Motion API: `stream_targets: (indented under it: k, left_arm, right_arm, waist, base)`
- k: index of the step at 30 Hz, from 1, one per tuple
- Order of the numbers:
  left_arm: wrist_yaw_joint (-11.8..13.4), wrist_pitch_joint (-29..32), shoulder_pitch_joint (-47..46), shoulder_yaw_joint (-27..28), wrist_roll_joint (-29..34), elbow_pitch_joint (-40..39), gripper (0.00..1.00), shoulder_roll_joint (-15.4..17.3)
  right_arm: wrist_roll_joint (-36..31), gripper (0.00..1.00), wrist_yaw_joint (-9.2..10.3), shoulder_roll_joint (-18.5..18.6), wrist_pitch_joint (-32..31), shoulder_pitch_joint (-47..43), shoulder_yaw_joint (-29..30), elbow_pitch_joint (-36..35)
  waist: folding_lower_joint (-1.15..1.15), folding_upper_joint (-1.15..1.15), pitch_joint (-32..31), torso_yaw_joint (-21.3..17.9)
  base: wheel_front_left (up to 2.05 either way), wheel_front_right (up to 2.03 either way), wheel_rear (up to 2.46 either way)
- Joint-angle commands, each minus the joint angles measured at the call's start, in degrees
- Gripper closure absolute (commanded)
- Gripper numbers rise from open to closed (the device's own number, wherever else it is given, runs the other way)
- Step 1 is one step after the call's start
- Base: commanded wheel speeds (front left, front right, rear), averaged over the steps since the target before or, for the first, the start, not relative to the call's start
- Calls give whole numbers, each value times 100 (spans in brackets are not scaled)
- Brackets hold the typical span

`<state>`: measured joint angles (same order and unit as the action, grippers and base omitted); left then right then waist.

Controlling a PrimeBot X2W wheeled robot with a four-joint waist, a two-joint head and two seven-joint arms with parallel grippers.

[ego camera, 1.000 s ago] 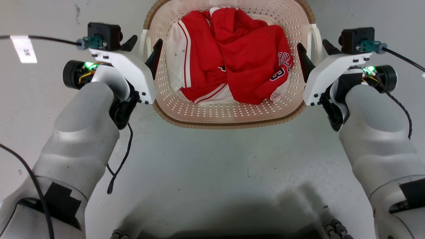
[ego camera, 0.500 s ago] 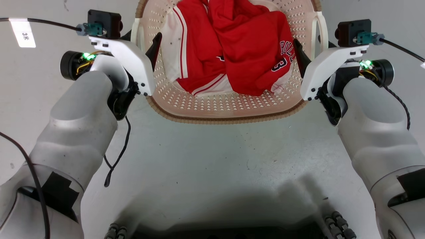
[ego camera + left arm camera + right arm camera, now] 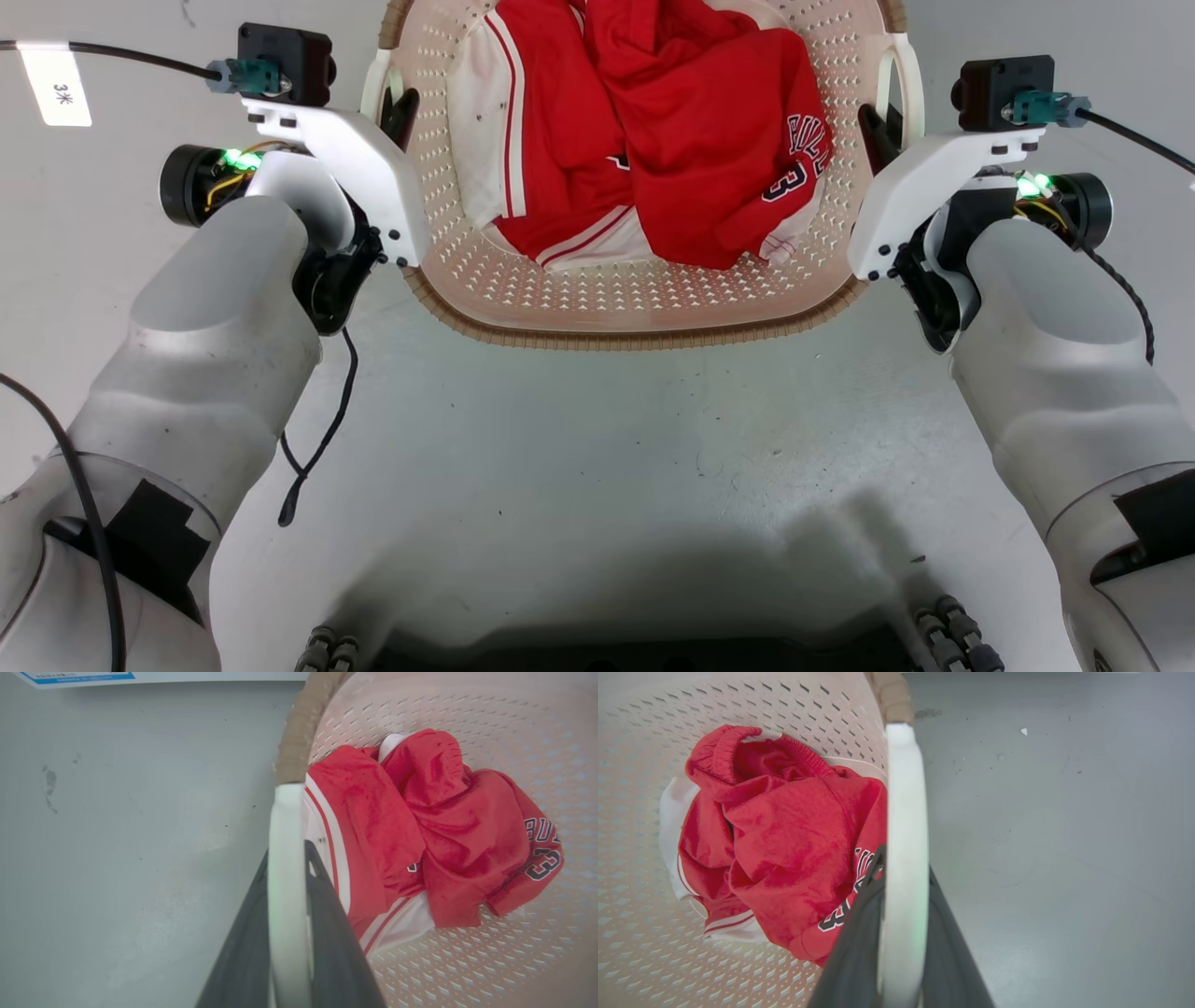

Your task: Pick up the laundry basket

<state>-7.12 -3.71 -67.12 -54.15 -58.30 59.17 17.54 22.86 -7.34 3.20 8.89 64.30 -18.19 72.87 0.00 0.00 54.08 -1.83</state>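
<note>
Laundry basket (image 3: 644,334): a cream perforated basket with a brown woven-look rim. It is straight in front of the robot, between the two arms, above the grey floor (image 3: 597,467). I cannot tell if its bottom touches the floor.
Inside the basket: red and white clothes (image 3: 653,140) lie in a loose heap. A red jersey (image 3: 747,177) with dark letters and the number 3 is on top, toward the robot's right.
Left handle (image 3: 372,86): a white loop on the basket's left side. In the left wrist view this handle (image 3: 285,882) runs up between the two dark fingers (image 3: 327,914), and both press against it.
Left gripper (image 3: 390,98): closed on the left handle, one finger inside the loop and one outside.
Right handle (image 3: 913,79): a white loop on the opposite side. In the right wrist view it (image 3: 903,812) stands between the two dark fingers (image 3: 948,952), which touch it on both sides.
Right gripper (image 3: 892,117): closed on the right handle in the same way.
Arms: both pale forearms reach forward, one at each side of the basket.
Further out: a white paper tag (image 3: 56,84) hangs on the black cable (image 3: 140,58) near the left wrist camera.
</note>
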Motion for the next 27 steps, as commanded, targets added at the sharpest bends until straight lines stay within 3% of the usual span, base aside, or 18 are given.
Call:
stream_targets:
  k: [1, 12, 27]
  left_arm:
    - [-66, 11, -105, -108, -22, -73, 100, -59]
    - [-71, 311, 98, -472, -521, 62, 100, -214]
    - [-74, 830, 765, -895, -1144, 328, 100, -426]
  right_arm:
    - [44, 100, -26, -61, -2, 38, -86, -12]
    - [449, 100, -49, -88, -742, -183, -638, -28]
    - [1224, 100, -51, -108, -2175, -975, -1301, -34]
  waist:
    - [0, 0, -36, 9]
    - [0, 0, -593, 89]
    - [0, 0, -2345, 55]
  base:
    - [0, 0, 0]
    - [0, 0, 0]
    - [0, 0, 0]
